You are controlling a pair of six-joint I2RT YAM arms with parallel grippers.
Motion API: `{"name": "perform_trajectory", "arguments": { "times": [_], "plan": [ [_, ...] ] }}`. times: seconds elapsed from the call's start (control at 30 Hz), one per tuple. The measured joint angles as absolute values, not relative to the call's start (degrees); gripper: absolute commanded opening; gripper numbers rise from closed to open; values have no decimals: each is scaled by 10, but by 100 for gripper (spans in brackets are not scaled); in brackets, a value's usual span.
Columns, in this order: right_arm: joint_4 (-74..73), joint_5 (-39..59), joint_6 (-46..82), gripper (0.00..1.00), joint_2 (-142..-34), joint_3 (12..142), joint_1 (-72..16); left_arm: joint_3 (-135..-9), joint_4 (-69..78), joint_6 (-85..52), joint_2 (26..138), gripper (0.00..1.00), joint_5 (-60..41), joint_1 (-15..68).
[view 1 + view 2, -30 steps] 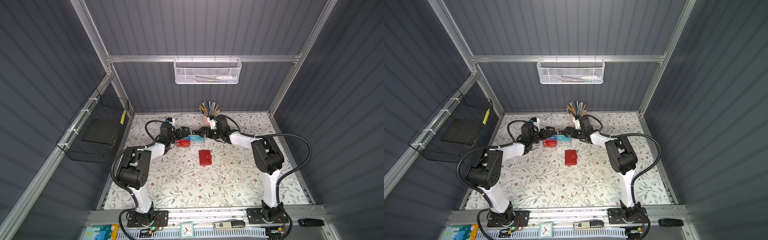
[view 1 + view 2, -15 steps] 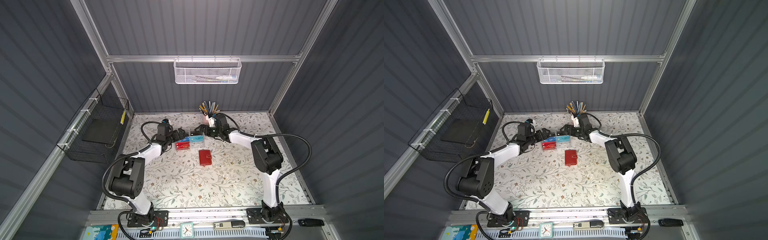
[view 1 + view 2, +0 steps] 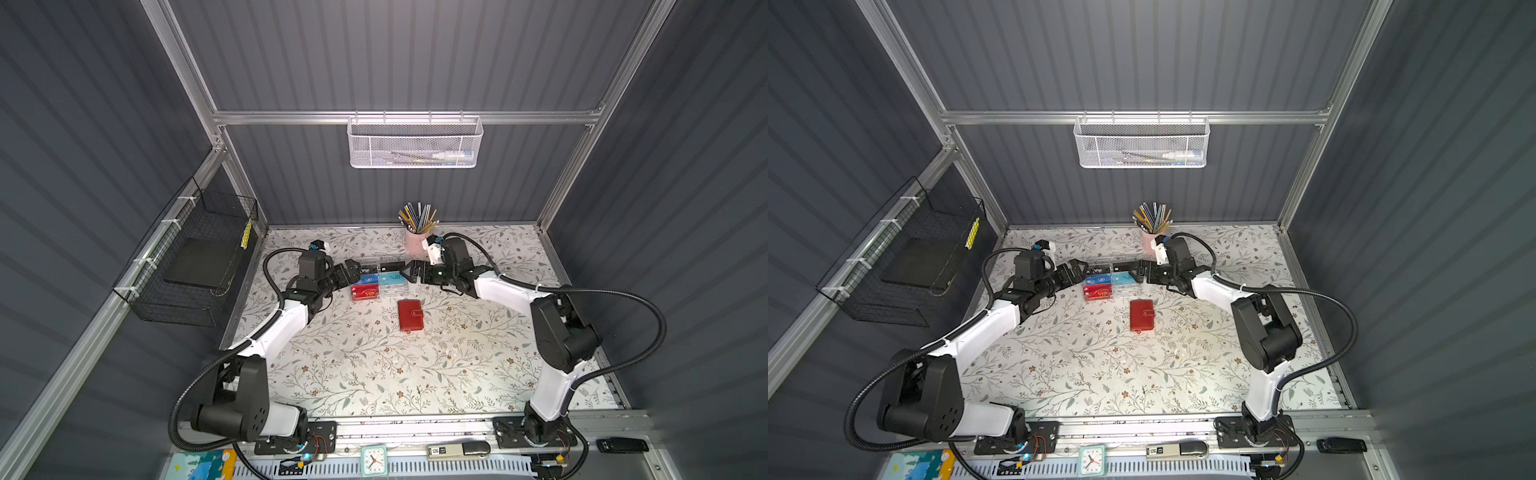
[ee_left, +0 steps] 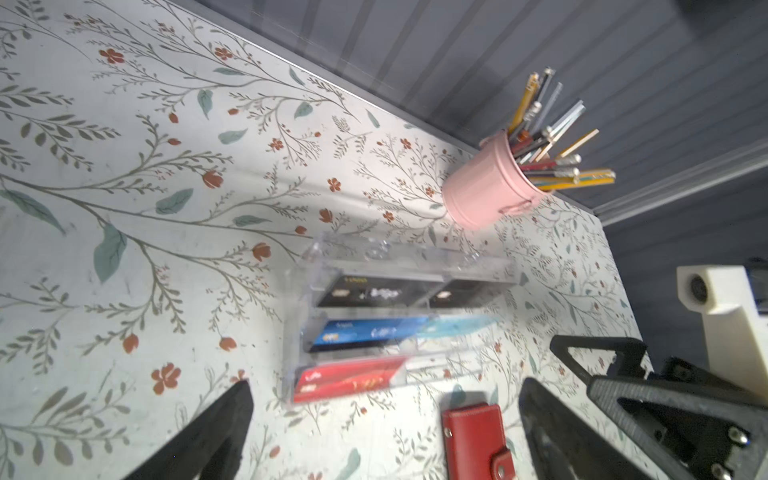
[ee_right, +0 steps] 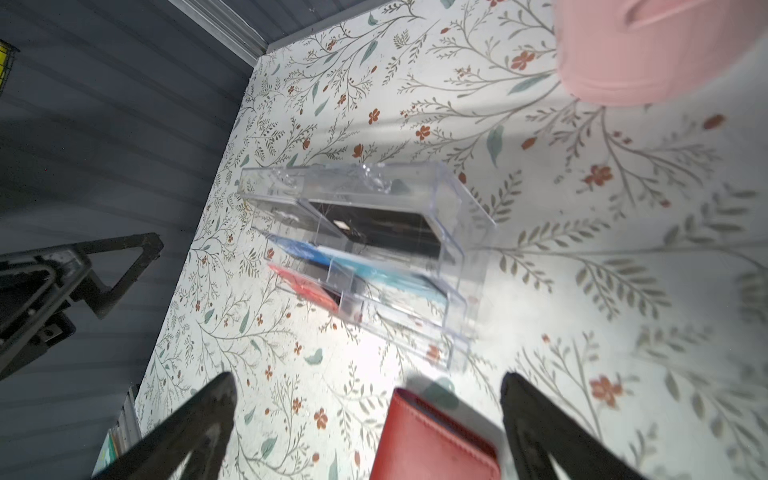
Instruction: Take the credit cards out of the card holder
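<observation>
Small red leather-look booklet card holder lay flat and closed on the floral-print bench, about mid-bench, snap tab fastened and at the right-hand edge; nothing touched it. Whatever it held was hidden. Just behind it, apart from it, sat a clear plastic compartmented box holding flat plastic cards: black ones in the row nearest the back wall, a blue one and a teal one in the middle row, and a red one in the near row. Left claw was just beside the box's left end, jaws spread wide, gripping nothing; its wrist view showed the holder low between its fingers. Right claw was just beside the box's right end, also wide open and empty, with the holder's edge between its fingers in its wrist view. Neither claw touched the box. Pink metal cup of pencils stood behind the right claw by the back wall. White mesh basket hung on the back rail, black wire basket on the left wall.
</observation>
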State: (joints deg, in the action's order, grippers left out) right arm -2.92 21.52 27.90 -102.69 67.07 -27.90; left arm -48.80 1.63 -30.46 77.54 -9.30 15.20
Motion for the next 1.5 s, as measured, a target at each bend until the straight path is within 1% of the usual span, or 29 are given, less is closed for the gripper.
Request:
{"name": "perform_trajectory", "arguments": {
  "times": [0.13, 0.27, 0.4, 0.57, 0.73, 0.83, 1.03, 1.13, 1.23, 1.43, 1.5],
  "plan": [
    [-14, 178, 281, 99, -971, 596, -280, -432, 22, -321, 732, 100, -147, 181],
    [-21, 165, 292, 99, -933, 505, -283, -390, 37, -342, 729, 100, -192, 214],
    [-30, 164, 306, 99, -923, 445, -296, -349, 77, -376, 732, 100, -236, 227],
    [-51, 163, 319, 99, -922, 421, -322, -343, 137, -410, 779, 100, -273, 233],
    [-82, 168, 332, 99, -925, 415, -327, -331, 202, -444, 839, 100, -293, 244],
    [-93, 169, 336, 96, -940, 423, -327, -330, 223, -455, 858, 100, -298, 245],
    [-101, 176, 342, 84, -989, 464, -327, -330, 253, -465, 887, 100, -301, 248],
    [-113, 180, 346, 75, -1006, 473, -327, -330, 262, -471, 899, 100, -303, 248],
    [-125, 182, 348, 71, -1014, 474, -328, -330, 269, -473, 908, 100, -304, 248],
    [-141, 187, 360, 52, -1029, 477, -340, -330, 296, -488, 929, 98, -313, 252],
    [-148, 193, 364, 50, -1037, 479, -343, -330, 302, -493, 935, 97, -315, 252]
  ]
}}
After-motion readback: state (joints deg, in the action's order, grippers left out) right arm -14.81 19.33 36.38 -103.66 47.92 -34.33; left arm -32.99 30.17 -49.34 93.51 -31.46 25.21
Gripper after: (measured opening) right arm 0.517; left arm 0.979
